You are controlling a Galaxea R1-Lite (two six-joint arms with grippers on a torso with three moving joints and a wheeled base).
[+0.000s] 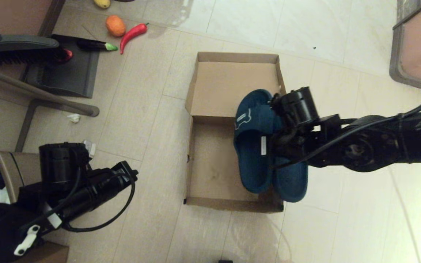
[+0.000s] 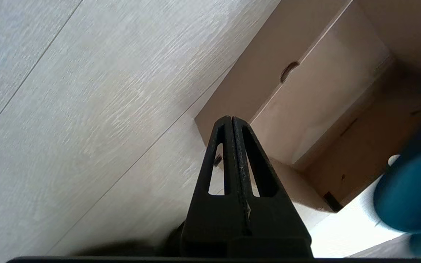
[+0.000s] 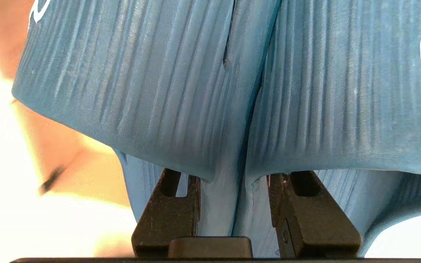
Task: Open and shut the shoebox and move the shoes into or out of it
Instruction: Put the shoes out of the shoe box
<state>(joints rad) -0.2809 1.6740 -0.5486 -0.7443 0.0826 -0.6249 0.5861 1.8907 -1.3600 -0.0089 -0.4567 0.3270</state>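
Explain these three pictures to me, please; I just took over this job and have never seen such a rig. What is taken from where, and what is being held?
This is a two-armed robot. The wide picture comes from its head camera, looking down at a tiled floor. The other two come from cameras on each wrist, behind the fingers.

On the floor lies the shoebox, open, its lid folded back flat. The right hand is shut on the shoes, pinching both blue slippers together by their inner edges, over the box's right side. I cannot tell whether they rest on the box or hang above it.

The left hand is shut and empty, parked low on the robot's left, pointing toward the box.

Farther off lie a red chili, an orange fruit and a dustpan.
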